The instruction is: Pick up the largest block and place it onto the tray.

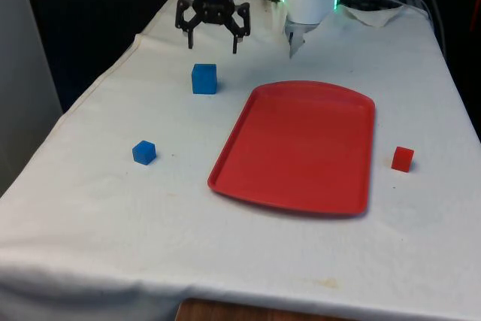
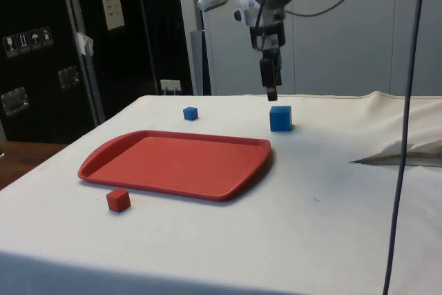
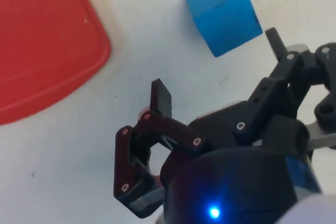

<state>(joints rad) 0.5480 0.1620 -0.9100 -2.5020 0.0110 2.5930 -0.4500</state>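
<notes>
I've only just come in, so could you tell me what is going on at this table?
The robot arm's gripper hangs open above the large blue block, not touching it. The block sits on the white cloth beside the red tray, which holds nothing. A small blue block and a small red block lie on either side of the tray.

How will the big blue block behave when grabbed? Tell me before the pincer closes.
The big blue block looks stiff, with flat faces and crisp edges, so it probably won't squash or roll. It sits flat on the cloth, so tipping seems unlikely. It is likely light for its size. The open pincer hovers above it, and parallel faces should grip well.
</notes>
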